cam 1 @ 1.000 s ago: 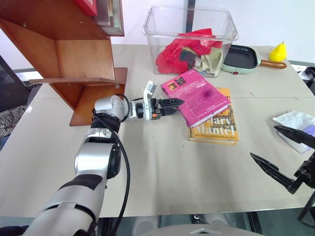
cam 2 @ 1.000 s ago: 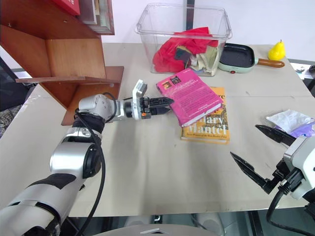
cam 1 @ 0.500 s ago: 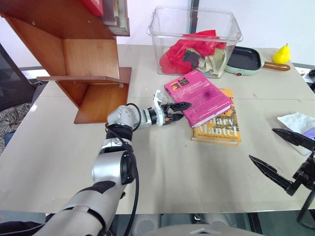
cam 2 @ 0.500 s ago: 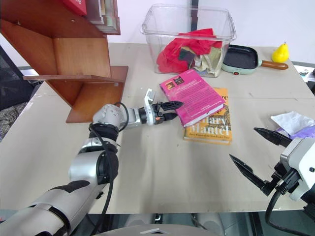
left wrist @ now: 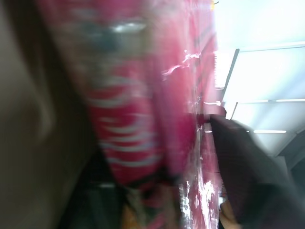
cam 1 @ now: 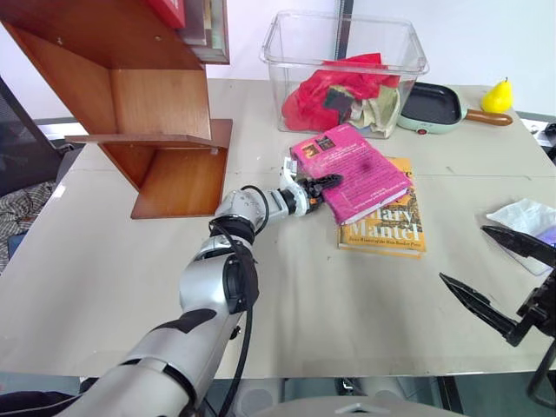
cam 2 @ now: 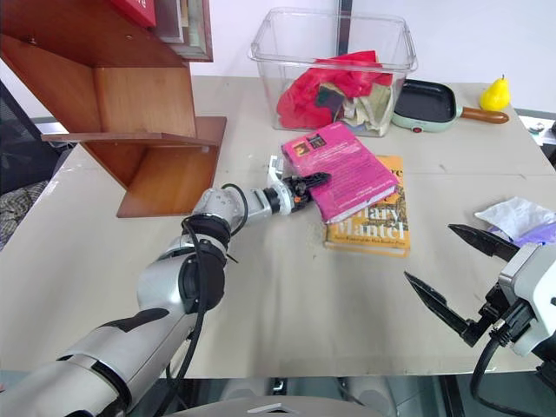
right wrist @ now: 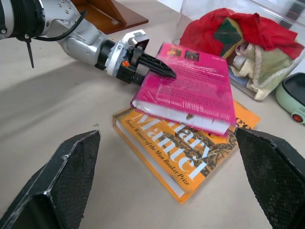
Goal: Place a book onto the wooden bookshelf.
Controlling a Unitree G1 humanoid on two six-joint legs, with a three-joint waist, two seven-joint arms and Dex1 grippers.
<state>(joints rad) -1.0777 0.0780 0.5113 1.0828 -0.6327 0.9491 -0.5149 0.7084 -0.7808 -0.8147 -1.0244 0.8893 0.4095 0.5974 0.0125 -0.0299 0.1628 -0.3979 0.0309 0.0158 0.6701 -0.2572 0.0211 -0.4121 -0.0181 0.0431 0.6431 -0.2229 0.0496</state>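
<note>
- Large reddish-brown wooden bookshelf (cam 1: 143,95) stands at the tabletop's (cam 1: 104,269) far left; I judge its flat ledge the likely landing spot.
- Bright pink paperback book (cam 2: 347,169) lies askew on a yellow-orange book (cam 2: 375,228), its near edge overhanging, which gives me a grabbable lip.
- My left claw (cam 2: 306,185) reaches level, fingers closed over that edge; I read it as gripping.
- My right claw (cam 2: 458,276) hangs spread wide, empty, well apart from the books.
</note>
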